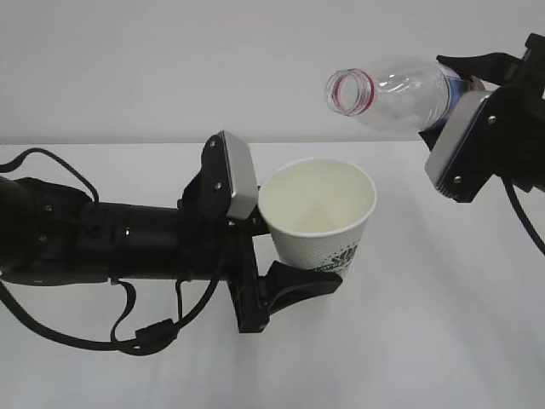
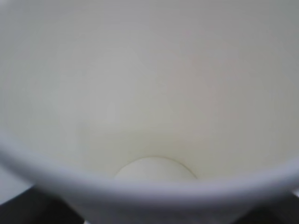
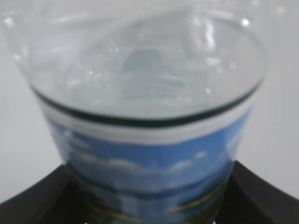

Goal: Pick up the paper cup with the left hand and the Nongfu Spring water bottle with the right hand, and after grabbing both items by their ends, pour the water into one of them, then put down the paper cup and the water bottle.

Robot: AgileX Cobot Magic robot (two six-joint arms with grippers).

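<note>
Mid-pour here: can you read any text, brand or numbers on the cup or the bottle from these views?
No text is readable in any view.
White tapered paper cup: green-and-black logo low on its side, partly behind the left gripper's finger, too small and blurred to read.
Clear plastic water bottle: label mostly hidden in the exterior view; the right wrist view shows only a blue-green landscape picture, no letters.

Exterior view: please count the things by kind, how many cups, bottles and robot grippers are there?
Paper cups: 1, the paper cup
Bottles: 1, the Nongfu Spring water bottle
Grippers: 2, the left hand and the right hand
Total: 4
</note>
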